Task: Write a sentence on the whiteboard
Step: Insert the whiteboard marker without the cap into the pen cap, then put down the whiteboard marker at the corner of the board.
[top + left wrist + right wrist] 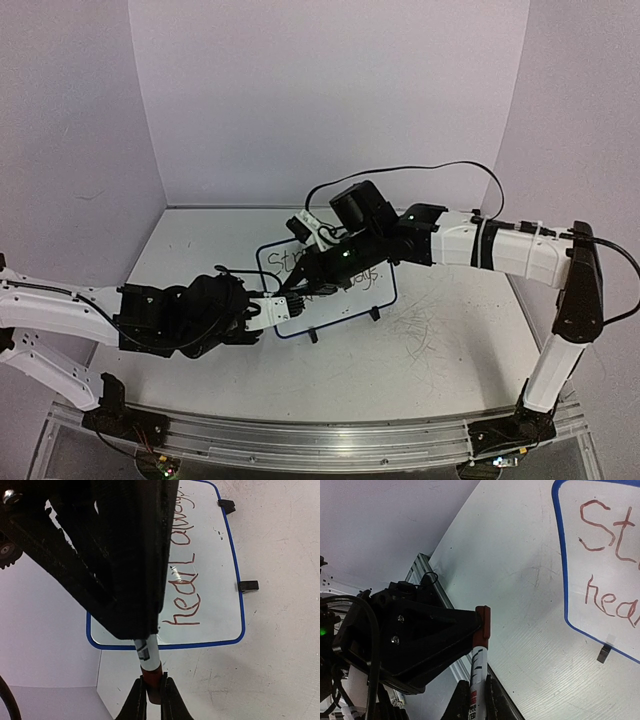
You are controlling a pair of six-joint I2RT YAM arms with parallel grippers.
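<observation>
Left claw (pixel 154 686) pinches the red end (pixel 482 620), right claw (pixel 475 686) the white barrel (pixel 148 652), of one marker (pixel 476 662) lying claw-to-claw just beside the small blue-rimmed whiteboard (pixel 216 611).

With twelve o'clock as the far wall in the overhead view, the whiteboard (pixel 380 295) lay on the table (pixel 450 370) at about its centre. The sentence (pixel 182 580) ran across the board in two lines, one behind the other. Two clip feet (pixel 248 585) sat on the board's six o'clock edge. A marker (pixel 149 655) crossed the rim at the board's eight o'clock corner. The left gripper (pixel 152 692) clamped its cap end from eight o'clock. The right gripper (pixel 476 692) clamped its barrel, reaching over the board from three o'clock. Scribbles (pixel 420 330) lay on the table at the board's four o'clock.
</observation>
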